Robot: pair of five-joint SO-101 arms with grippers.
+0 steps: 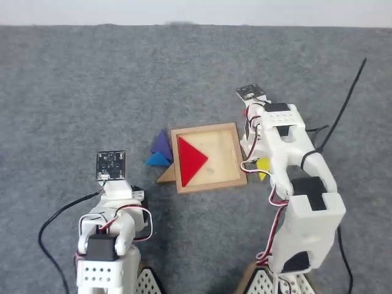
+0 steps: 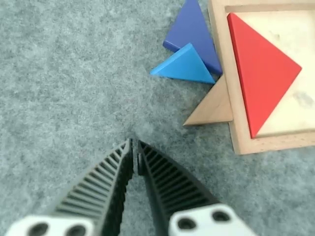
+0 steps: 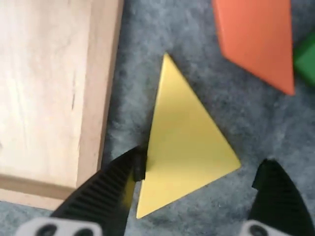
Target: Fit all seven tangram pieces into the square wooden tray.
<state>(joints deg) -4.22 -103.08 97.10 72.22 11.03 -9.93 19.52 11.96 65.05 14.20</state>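
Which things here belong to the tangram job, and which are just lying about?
Job: tray, red triangle, dark blue triangle, light blue triangle, wooden triangle, yellow triangle, orange piece, green piece.
Lying about: grey mat, black cable.

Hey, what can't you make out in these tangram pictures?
Green piece: right wrist view, cut off by the picture's edge; shape unclear.
Orange piece: right wrist view, cut by the edge; full outline unknown.
Yellow triangle: high view, mostly hidden by the right arm.
Wooden triangle: left wrist view, whether it tucks under the tray cannot be told.
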